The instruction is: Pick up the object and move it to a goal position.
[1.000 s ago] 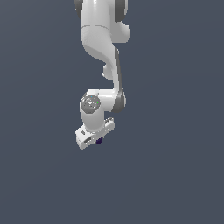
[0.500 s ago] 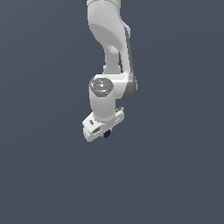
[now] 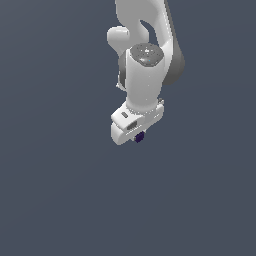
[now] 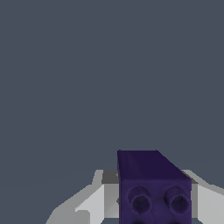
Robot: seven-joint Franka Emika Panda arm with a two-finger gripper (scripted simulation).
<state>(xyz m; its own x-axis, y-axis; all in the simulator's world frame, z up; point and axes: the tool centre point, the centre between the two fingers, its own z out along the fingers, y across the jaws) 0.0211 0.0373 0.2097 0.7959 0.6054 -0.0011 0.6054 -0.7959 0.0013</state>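
My exterior view looks from a distance at the arm (image 3: 145,70); my wrist view sits close behind the gripper (image 3: 136,131), sharing the gripper and the object (image 3: 139,137).

White glossy arm (image 3: 145,75) w/ rounded links, grey joint shading, speckled grey cap, boxy white tool (image 3: 134,125).
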